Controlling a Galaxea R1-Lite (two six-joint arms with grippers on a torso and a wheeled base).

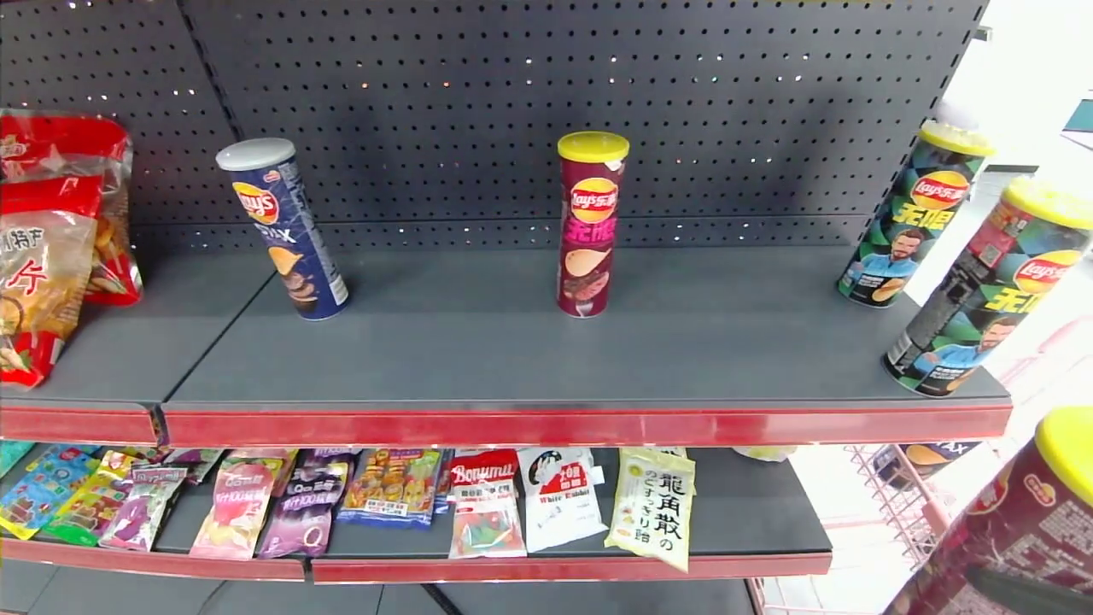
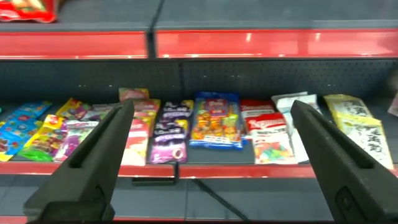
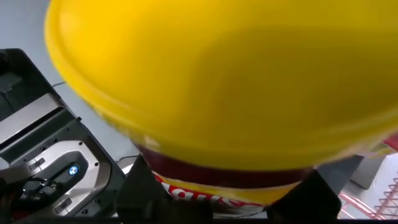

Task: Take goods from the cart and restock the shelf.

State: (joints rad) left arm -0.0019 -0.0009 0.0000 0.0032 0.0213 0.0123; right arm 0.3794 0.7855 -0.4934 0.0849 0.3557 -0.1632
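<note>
Inside right hand (image 3: 228, 196), maroon can (image 1: 1020, 525)

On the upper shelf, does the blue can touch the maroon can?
Apart. The head view shows a wide stretch of bare shelf between the blue can and the maroon can.

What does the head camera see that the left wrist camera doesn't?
Only the head view: chip cans on the top shelf, a blue can, a maroon can and two green cans. Only the left wrist view: the left gripper, open. Both: the snack packets on the lower shelf and the top shelf's red edge.
</note>
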